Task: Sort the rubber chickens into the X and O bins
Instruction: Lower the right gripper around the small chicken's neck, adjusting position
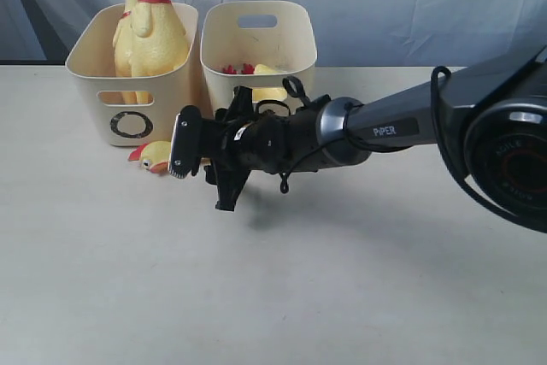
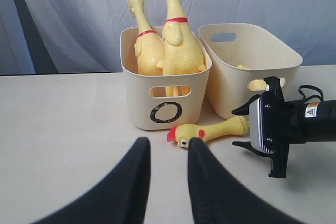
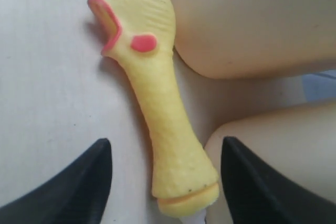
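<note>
A pale cream bench (image 1: 359, 297) fills the scene, backed by a hanging bluish-white cloth (image 1: 402, 6) with a dark strip at the far left. One black arm (image 1: 393, 130) reaches in from the right, across the middle.

Two cream bins stand side by side on the far part of the bench. The O bin (image 1: 90, 83) is on the left. The mark on the right bin (image 1: 224, 49) is hidden behind the arm.

Two long chickens (image 2: 181, 51) stand upright in the O bin, necks above its rim. One short chicken (image 2: 210, 129) lies on the bench just in front of the bins, head to the left. In the right bin lies a yellow shape (image 1: 267, 70) with red bits, too hidden to name.

The right end effector (image 3: 165, 142) has its jaws spread wide on either side of the short chicken, clear of it. The left end effector (image 2: 168, 145) hovers nearer, fingers parted, nothing between them.
</note>
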Tool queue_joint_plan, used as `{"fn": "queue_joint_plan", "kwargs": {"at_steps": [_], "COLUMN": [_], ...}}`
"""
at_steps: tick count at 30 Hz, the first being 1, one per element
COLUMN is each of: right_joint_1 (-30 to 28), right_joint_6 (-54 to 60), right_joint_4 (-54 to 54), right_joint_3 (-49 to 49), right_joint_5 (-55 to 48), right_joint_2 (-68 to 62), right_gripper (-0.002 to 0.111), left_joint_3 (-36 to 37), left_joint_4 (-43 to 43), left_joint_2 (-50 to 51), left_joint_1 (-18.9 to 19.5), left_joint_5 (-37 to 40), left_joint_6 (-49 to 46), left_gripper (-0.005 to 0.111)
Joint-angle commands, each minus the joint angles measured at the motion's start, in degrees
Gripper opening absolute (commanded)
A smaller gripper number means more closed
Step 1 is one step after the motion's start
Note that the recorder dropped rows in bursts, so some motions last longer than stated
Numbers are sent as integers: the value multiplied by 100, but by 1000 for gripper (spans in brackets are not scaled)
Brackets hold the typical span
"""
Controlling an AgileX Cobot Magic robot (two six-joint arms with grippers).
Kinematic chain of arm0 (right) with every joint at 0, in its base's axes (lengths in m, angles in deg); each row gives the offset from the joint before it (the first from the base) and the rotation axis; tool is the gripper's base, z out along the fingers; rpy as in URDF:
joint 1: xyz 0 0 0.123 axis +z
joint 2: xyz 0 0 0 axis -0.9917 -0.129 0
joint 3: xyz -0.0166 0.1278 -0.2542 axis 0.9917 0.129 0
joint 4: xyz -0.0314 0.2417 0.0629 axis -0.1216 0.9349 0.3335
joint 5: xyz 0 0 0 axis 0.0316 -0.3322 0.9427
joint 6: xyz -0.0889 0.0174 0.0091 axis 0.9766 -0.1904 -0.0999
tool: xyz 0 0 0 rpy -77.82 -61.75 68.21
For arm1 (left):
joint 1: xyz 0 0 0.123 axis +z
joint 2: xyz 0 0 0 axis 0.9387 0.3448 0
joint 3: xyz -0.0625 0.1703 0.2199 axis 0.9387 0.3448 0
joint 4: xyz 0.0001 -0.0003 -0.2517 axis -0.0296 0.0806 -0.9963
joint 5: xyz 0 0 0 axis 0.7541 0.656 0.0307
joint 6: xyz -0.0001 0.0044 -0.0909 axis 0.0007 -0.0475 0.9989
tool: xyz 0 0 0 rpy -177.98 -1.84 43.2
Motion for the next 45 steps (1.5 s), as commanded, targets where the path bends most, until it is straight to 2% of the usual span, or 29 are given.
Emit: {"fn": "queue_joint_plan", "kwargs": {"at_steps": [1, 10, 38, 42, 45], "right_joint_1": [-92, -102, 137, 137, 137], "right_joint_6": [25, 288, 464, 691, 1475], "right_joint_4": [-95, -579, -618, -158, 660], "right_joint_3": [-14, -14, -14, -14, -14], "right_joint_5": [-22, -9, 157, 270, 333], "right_joint_2": [19, 19, 32, 32, 32], "right_gripper": [58, 58, 58, 57, 50], "left_joint_3": [17, 17, 17, 17, 17], "left_joint_4": [-32, -32, -32, -32, -32], "left_joint_2": [-37, -37, -37, -37, -37], "left_joint_1": [-3, -3, -3, -3, -3], "left_joint_5": [-29, -29, -29, -29, -29], "left_joint_6": [-5, -5, -5, -5, -5], "left_gripper": [25, 25, 25, 25, 25]}}
